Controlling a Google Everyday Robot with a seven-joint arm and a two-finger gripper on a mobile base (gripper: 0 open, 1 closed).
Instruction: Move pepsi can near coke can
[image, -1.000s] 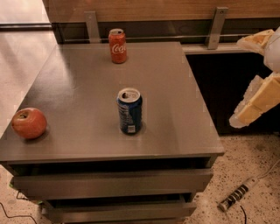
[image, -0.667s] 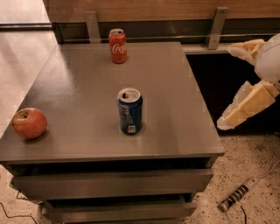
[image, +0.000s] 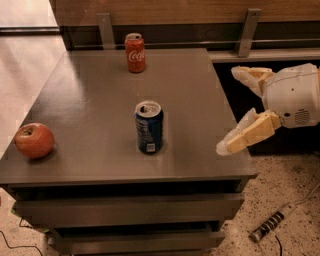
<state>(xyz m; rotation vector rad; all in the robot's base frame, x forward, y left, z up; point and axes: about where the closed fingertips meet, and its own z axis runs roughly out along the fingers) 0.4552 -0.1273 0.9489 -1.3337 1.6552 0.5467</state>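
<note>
The dark blue pepsi can (image: 149, 127) stands upright near the middle of the grey table (image: 100, 95), its top opened. The red coke can (image: 135, 52) stands upright at the table's far edge, well behind the pepsi can. My gripper (image: 229, 110) is at the table's right edge, to the right of the pepsi can and apart from it. Its two cream fingers are spread wide, one (image: 248, 76) above and one (image: 245, 137) below, with nothing between them.
A red apple (image: 34, 140) sits at the table's front left corner. A wooden wall with metal brackets (image: 247, 31) runs behind the table. A power strip (image: 272, 224) and cable lie on the speckled floor at the lower right.
My gripper has moved left, from beyond the right side toward the table's right edge. The cans and apple have not moved.
</note>
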